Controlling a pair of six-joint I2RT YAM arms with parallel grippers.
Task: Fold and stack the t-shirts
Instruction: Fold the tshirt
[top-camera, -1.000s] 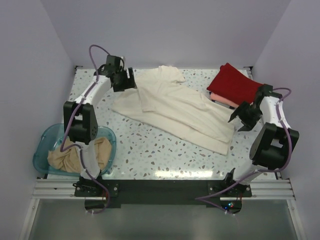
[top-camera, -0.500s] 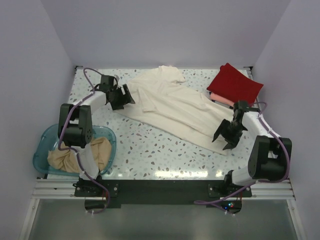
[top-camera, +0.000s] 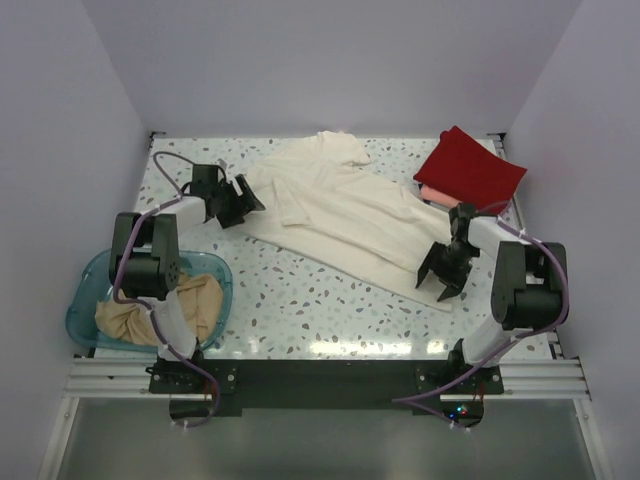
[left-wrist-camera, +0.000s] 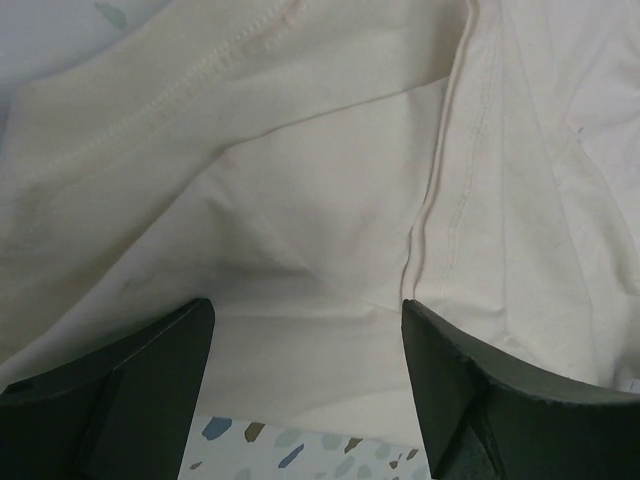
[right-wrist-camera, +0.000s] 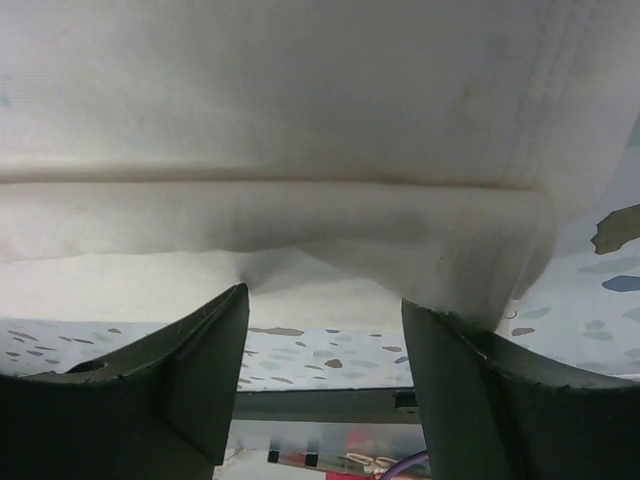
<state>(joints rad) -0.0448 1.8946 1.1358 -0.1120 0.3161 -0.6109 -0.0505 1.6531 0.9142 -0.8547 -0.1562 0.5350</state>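
plainly saw left hand spread at cream-white t-shirt's nine o'clock edge, right hand spread at its five o'clock hem.

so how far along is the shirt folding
Done: the folded red cotton t-shirt lies stacked on the salmon pink t-shirt at the far right corner. In hand: the cream-white t-shirt lies spread out, with the open left gripper and open right gripper at its opposite edges. Left: the tan-beige t-shirt sits crumpled in the translucent blue plastic tub.
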